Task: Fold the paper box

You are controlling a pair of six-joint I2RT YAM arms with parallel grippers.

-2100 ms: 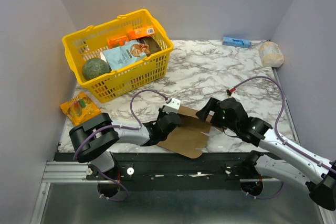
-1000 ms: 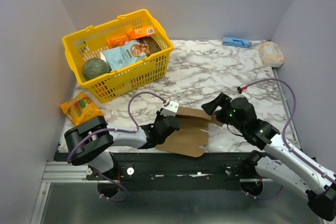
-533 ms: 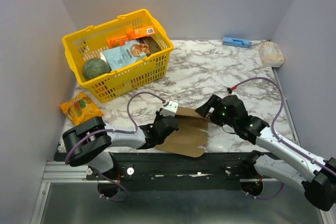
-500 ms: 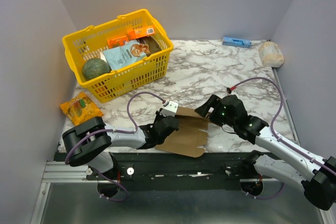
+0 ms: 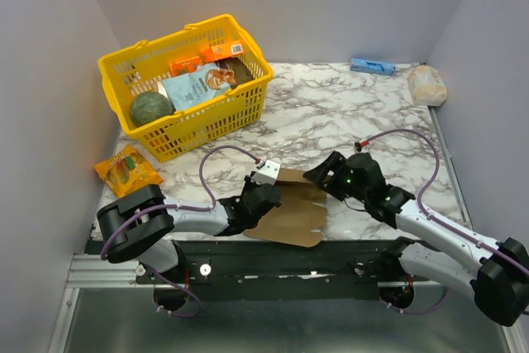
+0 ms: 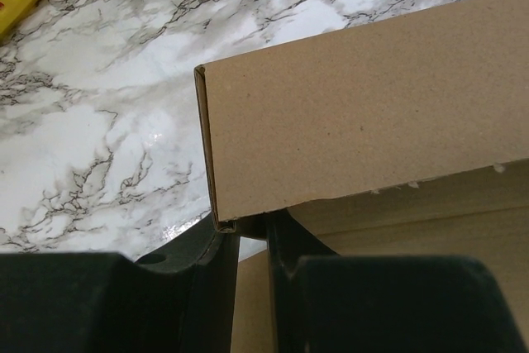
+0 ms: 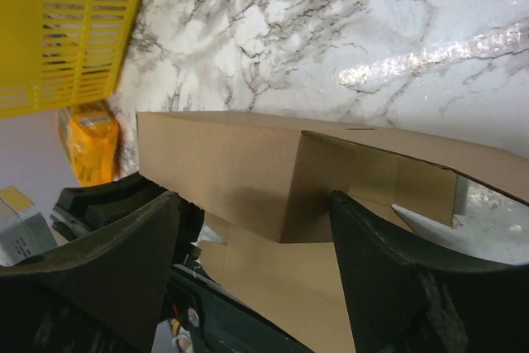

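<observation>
The paper box (image 5: 295,208) is a brown cardboard sheet at the table's near edge, with its far panel folded up. My left gripper (image 5: 263,197) is shut on the raised panel's left end; in the left wrist view the fold's corner (image 6: 216,222) sits pinched between the jaws (image 6: 252,241), the panel (image 6: 372,113) reaching off to the right. My right gripper (image 5: 321,176) is open at the panel's right end. In the right wrist view its fingers (image 7: 388,287) straddle the raised panel (image 7: 248,175), apart from it, over the flat sheet (image 7: 281,283).
A yellow basket (image 5: 186,84) with groceries stands at the back left. An orange packet (image 5: 126,169) lies at the left edge. A small blue box (image 5: 372,65) and a pale bag (image 5: 426,85) sit at the far right. The box overhangs the table's near edge (image 5: 248,242).
My right gripper drew back to the right, then came back left to the panel's right end. The left gripper and the box have barely moved.
</observation>
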